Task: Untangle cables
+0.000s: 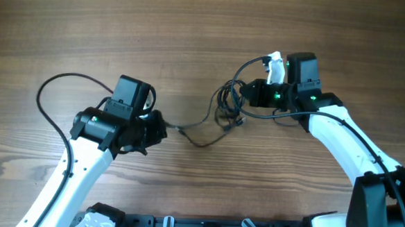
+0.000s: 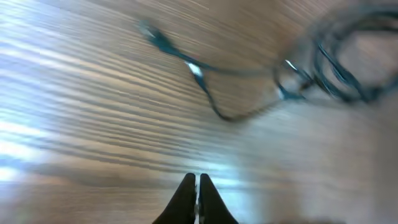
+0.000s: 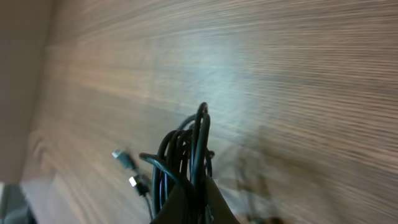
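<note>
Cables (image 1: 226,104) hang as a dark knot of loops above the wooden table (image 1: 193,29), right of centre in the overhead view; the right gripper (image 1: 244,95) reaches in from the right and meets the knot on its upper right side. From the right wrist, that gripper (image 3: 193,190) is clenched on the bundle (image 3: 185,155); several black loops rise upright out of the pinched fingers, lifted off the wood; two small plug ends (image 3: 129,171) dangle to the left of the loops.

One thin strand (image 1: 201,136) trails out of the knot toward the left, sagging in a shallow curve above the table and ending in a small plug (image 1: 181,130); this end lies just beside the left gripper (image 1: 164,129); whether they touch cannot be told from above.

From the left wrist, the left gripper (image 2: 197,186) has its fingers pressed together with nothing between them; ahead of it the strand (image 2: 217,109) with a silvery plug (image 2: 194,68) hangs above the wood, and the blurred knot (image 2: 339,68) sits at the upper right.

A thicker black arm cable (image 1: 47,95) loops through the air beside the left arm.
</note>
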Available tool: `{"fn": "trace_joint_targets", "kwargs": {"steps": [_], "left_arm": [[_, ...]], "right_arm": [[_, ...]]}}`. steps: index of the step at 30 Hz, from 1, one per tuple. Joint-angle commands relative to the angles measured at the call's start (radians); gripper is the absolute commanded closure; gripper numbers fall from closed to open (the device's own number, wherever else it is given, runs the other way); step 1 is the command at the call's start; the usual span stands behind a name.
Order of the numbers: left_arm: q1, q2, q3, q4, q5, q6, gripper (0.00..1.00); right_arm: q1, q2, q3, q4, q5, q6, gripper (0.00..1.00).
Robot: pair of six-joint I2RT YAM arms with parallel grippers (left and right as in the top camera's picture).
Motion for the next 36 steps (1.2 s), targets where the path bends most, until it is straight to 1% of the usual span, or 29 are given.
{"fn": "trace_joint_targets", "kwargs": {"steps": [1, 4, 8, 10, 13, 17, 20, 23, 24, 25, 26, 27, 28, 29, 30, 31, 32, 33, 34, 36], "left_arm": [[0.000, -0.006, 0.000, -0.018, -0.244, -0.198, 0.96], [0.000, -0.006, 0.000, -0.029, -0.309, -0.245, 0.96], [0.000, -0.006, 0.000, -0.027, -0.309, -0.245, 0.96], [0.000, -0.006, 0.000, -0.027, -0.310, -0.244, 0.96], [0.000, -0.006, 0.000, -0.022, -0.335, -0.243, 0.96], [0.000, -0.022, 0.001, -0.004, -0.395, -0.233, 0.96], [0.000, -0.061, 0.001, 0.029, -0.392, -0.154, 0.96], [0.000, -0.130, 0.001, 0.037, -0.391, -0.077, 0.96], [0.000, -0.163, 0.001, 0.037, -0.386, -0.070, 0.96], [0.000, -0.175, 0.001, 0.042, -0.365, -0.070, 0.96], [0.000, -0.183, 0.001, 0.051, -0.323, -0.071, 0.91], [0.000, -0.187, 0.001, 0.076, -0.225, -0.071, 0.75], [0.000, -0.184, 0.001, 0.094, -0.158, -0.071, 0.58], [0.000, -0.175, 0.000, 0.113, -0.094, -0.071, 0.50], [0.000, -0.163, 0.000, 0.129, -0.037, -0.072, 0.51], [0.000, -0.142, 0.000, 0.149, 0.028, -0.081, 0.59], [0.000, -0.122, 0.000, 0.158, 0.064, -0.087, 0.64], [0.000, -0.100, 0.000, 0.166, 0.091, -0.087, 0.65], [0.000, -0.017, 0.000, 0.167, 0.097, -0.109, 0.63], [-0.001, 0.047, 0.000, 0.170, 0.100, -0.140, 0.63]], "right_arm": [[0.005, -0.011, -0.002, 0.006, -0.172, -0.078, 0.96], [0.005, -0.011, -0.002, 0.006, -0.259, -0.112, 0.96], [0.005, -0.011, -0.002, 0.006, -0.347, -0.113, 0.96], [0.005, -0.011, -0.002, 0.010, -0.428, -0.133, 0.96], [0.005, -0.011, -0.002, 0.016, -0.496, -0.160, 0.96], [0.005, -0.011, -0.002, 0.016, -0.473, -0.178, 0.96], [0.005, -0.011, -0.002, 0.006, -0.401, -0.178, 0.96], [0.005, -0.011, -0.002, 0.011, -0.396, -0.179, 0.96], [0.005, -0.011, -0.002, 0.019, -0.397, -0.178, 0.96], [0.005, -0.011, -0.002, 0.021, -0.399, -0.177, 0.96], [0.007, -0.011, -0.002, 0.022, -0.410, -0.177, 0.96], [0.010, -0.011, -0.002, 0.026, -0.444, -0.177, 0.96], [0.014, -0.011, -0.002, 0.033, -0.472, -0.178, 0.96], [0.018, -0.011, -0.002, 0.041, -0.493, -0.178, 0.96], [0.021, -0.011, -0.002, 0.048, -0.508, -0.178, 0.96], [0.028, -0.011, -0.002, 0.053, -0.510, -0.177, 0.96], [0.034, -0.011, -0.002, 0.055, -0.511, -0.176, 0.96], [0.039, -0.011, -0.002, 0.055, -0.510, -0.175, 0.96], [0.057, -0.011, -0.002, 0.055, -0.511, -0.175, 0.96], [0.065, -0.011, -0.002, 0.057, -0.511, -0.175, 0.96]]}}
